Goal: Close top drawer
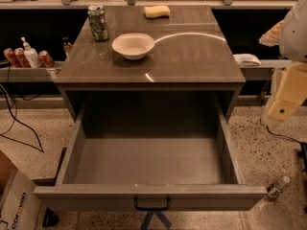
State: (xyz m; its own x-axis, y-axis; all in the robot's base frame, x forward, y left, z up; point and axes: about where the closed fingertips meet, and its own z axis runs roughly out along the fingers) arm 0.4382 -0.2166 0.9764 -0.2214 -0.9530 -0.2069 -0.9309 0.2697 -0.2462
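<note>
The top drawer [148,194] is pulled far out of the grey cabinet toward the camera. Its deep grey box is empty inside. Its flat front panel runs along the bottom of the view, with a small black bar handle [152,204] at its centre. The lower drawers are hidden beneath it. My arm and gripper [284,99] show as cream and white parts at the right edge, to the right of the cabinet and above the drawer's right side. They touch neither the drawer nor the handle.
On the cabinet top [192,56] stand a white bowl [133,45], a green can [98,23] and a yellow sponge [157,11]. Red cans and a white bottle [29,54] sit on a left shelf. A bottle [278,187] lies on the floor at the right, a cardboard box [14,200] at lower left.
</note>
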